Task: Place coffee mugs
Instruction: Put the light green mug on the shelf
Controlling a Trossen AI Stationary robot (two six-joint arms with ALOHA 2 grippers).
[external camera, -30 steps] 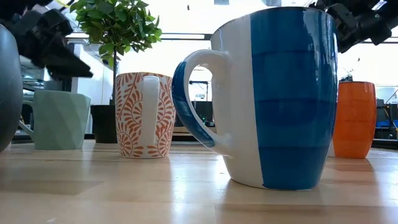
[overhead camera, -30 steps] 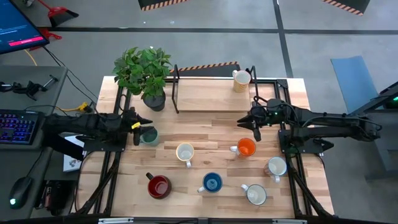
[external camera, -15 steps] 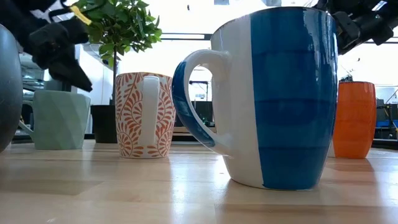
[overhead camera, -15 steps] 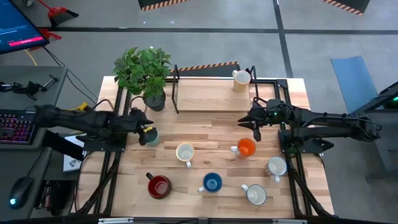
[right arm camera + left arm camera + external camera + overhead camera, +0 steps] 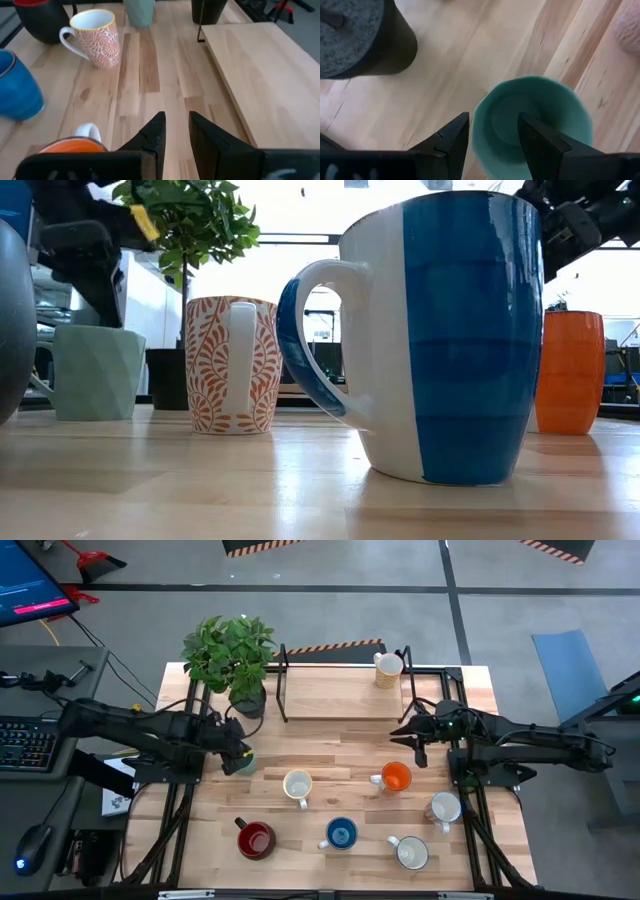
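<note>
My left gripper (image 5: 237, 754) is open and points down over the teal-green mug (image 5: 535, 125), which stands on the table. One finger is outside the mug's wall and the other is over its hollow; I see no touch. My right gripper (image 5: 414, 736) hovers above and behind the orange mug (image 5: 397, 777), open with a narrow gap (image 5: 176, 125). The patterned cream mug (image 5: 297, 785), the blue mug (image 5: 341, 834), the red mug (image 5: 255, 839) and two white-grey mugs (image 5: 444, 808) stand on the table. Another cream mug (image 5: 388, 668) stands on the raised board.
The dark plant pot (image 5: 247, 700) with its green plant stands just behind the teal-green mug, close to my left gripper. A raised wooden board (image 5: 340, 692) with black rails fills the table's far middle. Bare wood lies between the mugs and the board.
My left gripper has dropped slightly and tipped from level to pointing down, so its fingers now stand at the teal-green mug's rim. My right gripper has shifted slightly right and nearer. No mug has moved.
</note>
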